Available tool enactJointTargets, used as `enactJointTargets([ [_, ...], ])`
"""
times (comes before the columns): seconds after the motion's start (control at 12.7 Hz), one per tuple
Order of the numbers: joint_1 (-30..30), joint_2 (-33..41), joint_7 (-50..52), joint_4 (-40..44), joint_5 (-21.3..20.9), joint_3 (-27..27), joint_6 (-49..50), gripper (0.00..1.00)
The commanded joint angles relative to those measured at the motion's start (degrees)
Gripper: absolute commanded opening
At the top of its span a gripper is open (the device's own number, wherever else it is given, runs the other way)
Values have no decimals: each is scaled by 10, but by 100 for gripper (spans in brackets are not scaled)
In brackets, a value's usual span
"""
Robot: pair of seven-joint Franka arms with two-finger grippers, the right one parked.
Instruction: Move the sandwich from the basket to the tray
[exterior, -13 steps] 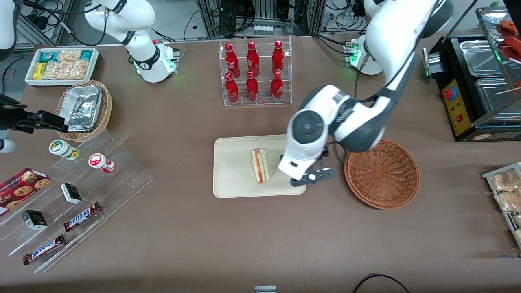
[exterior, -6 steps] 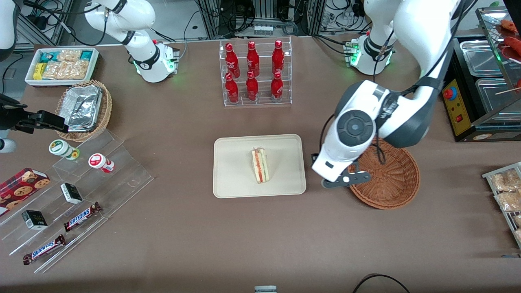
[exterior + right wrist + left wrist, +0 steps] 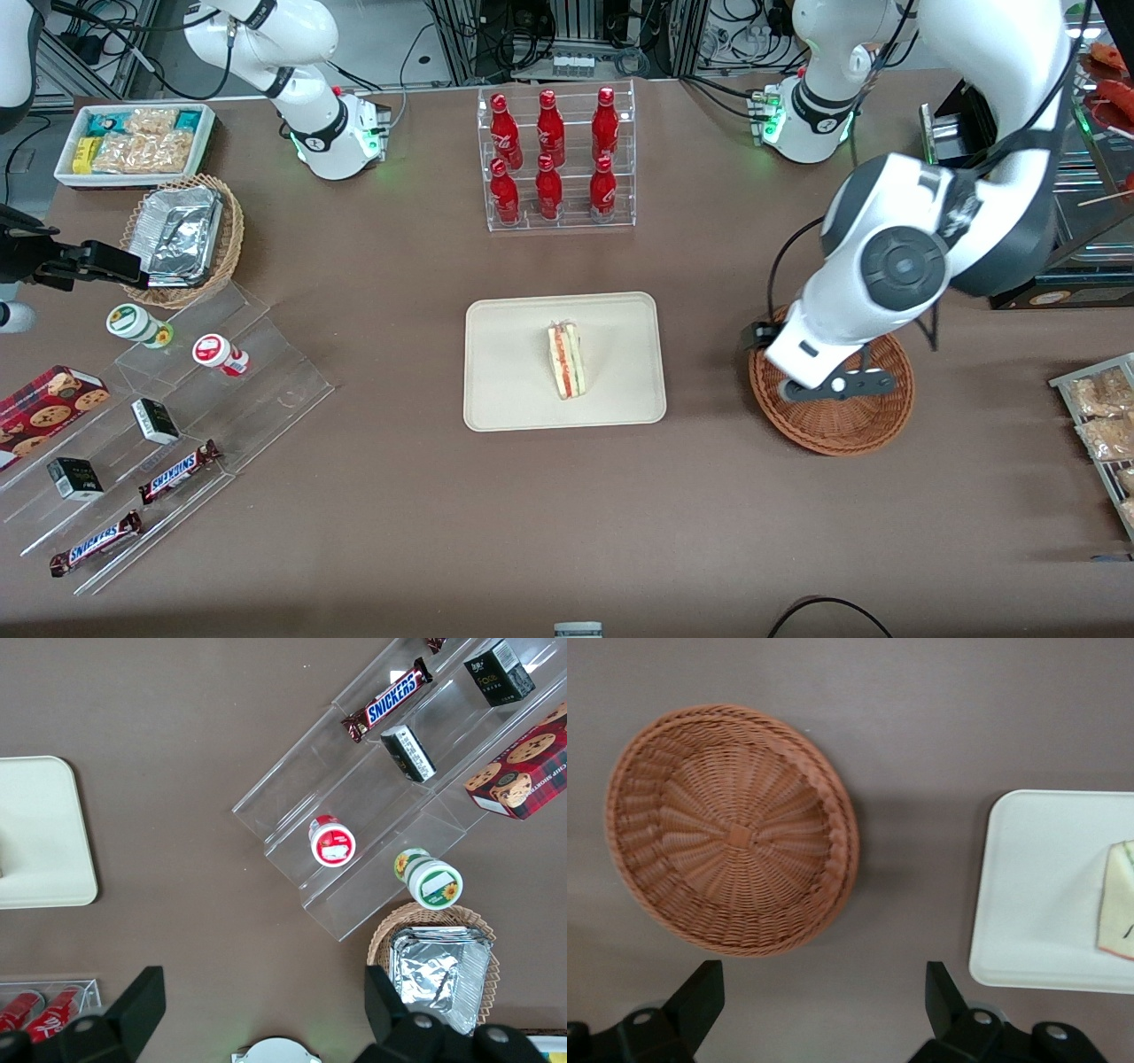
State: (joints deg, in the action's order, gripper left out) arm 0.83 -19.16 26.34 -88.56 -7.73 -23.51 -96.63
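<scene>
You will find the sandwich (image 3: 566, 361) lying on the cream-beige tray (image 3: 505, 354), roughly at the tray's middle, with its striped red-orange and green cut edge facing up toward the front camera. The tray sits at the table's center, nearer the front camera than the clear rack of 6 red bottles (image 3: 555, 158). The reddish-brown wicker basket (image 3: 850, 424) stands on the table beside the tray, toward the working arm's end, apart from it with bare brown tabletop (image 3: 567, 514) between the 2. The wrist view shows the basket (image 3: 731, 828) with nothing in it, and the tray's corner (image 3: 1028, 904) with part of the sandwich (image 3: 1118, 899) resting on it. The left arm's gripper (image 3: 802, 377) hangs above the basket, over the rim nearest the tray, touching neither the basket nor the sandwich. Note its 2 black fingers (image 3: 700, 997) spread wide apart with nothing between them. Toward the parked arm's end of the table you see a tan wicker basket of foil containers (image 3: 182, 237), a white bin of snack packets (image 3: 135, 142), and a clear stepped display (image 3: 177, 425) carrying 2 Snickers bars (image 3: 177, 471), small cups and boxes.
</scene>
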Motion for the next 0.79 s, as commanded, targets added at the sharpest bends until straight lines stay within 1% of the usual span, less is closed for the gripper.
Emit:
enactJointTargets([
  [0.0, -3, 72, -88, -57, 47, 58, -5, 100],
  [0.08, -8, 96, -131, -79, 61, 83, -2, 100],
  [0.16, -12, 119, -167, -99, 63, 107, 2, 100],
  [0.32, -21, 141, -222, -102, 64, 143, 41, 100],
  [0.71, -21, 189, -310, -98, 73, 201, 120, 100],
])
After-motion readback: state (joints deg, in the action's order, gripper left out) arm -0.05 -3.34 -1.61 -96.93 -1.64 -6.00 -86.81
